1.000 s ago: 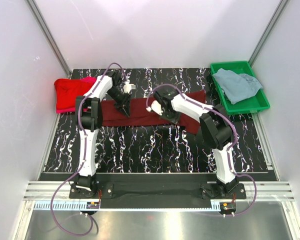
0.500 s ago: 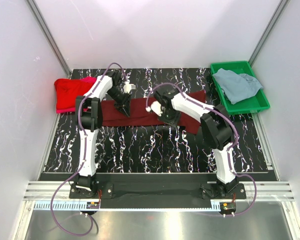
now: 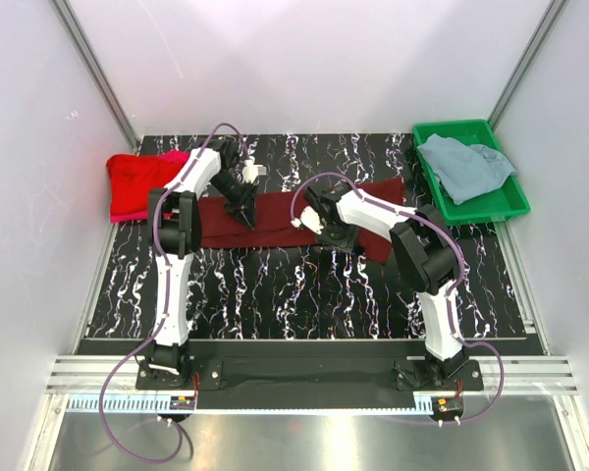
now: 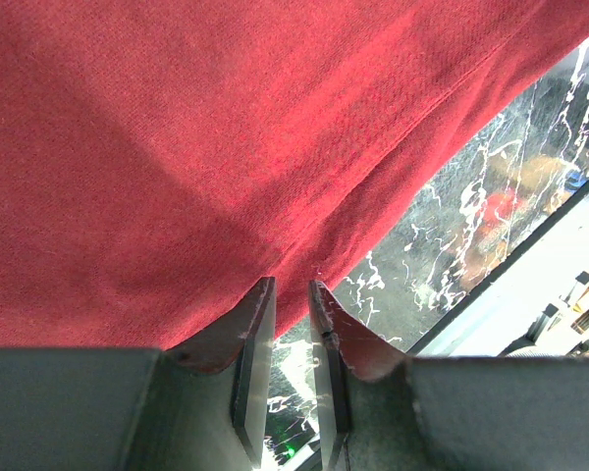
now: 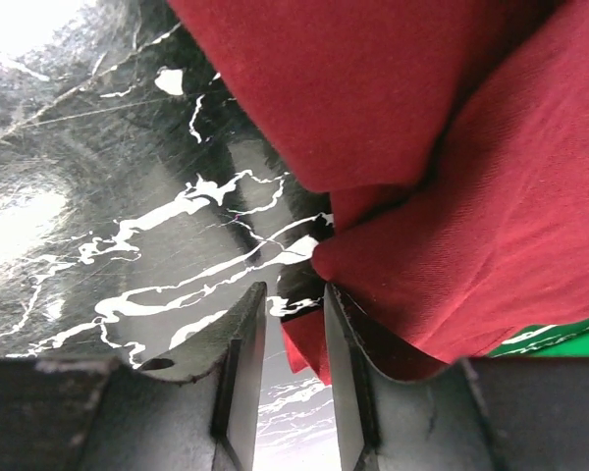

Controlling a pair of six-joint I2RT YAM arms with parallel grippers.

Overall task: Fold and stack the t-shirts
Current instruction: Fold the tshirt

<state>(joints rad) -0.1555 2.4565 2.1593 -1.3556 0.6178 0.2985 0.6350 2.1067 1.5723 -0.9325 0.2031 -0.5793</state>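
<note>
The dark maroon t-shirt (image 3: 275,221) lies as a long folded strip across the middle of the table. My left gripper (image 3: 243,211) stands on its left part. In the left wrist view its jaws (image 4: 291,285) are a narrow gap apart at the shirt's edge (image 4: 226,128), with table showing between them. My right gripper (image 3: 326,234) is at the strip's near edge, open. In the right wrist view a folded lump of the maroon cloth (image 5: 471,196) rests against its right finger, by the gripper (image 5: 294,289). The bright red shirt (image 3: 137,177) lies on the pink one (image 3: 177,155) at the far left.
A green tray (image 3: 486,211) at the far right holds the grey-blue shirt (image 3: 466,165). Grey walls close in the table on both sides and at the back. The black marbled tabletop (image 3: 294,294) stretches between the shirt and the arm bases.
My right gripper has opened and let go of the maroon shirt, drawing slightly toward the near edge. The left gripper has stayed where it was.
</note>
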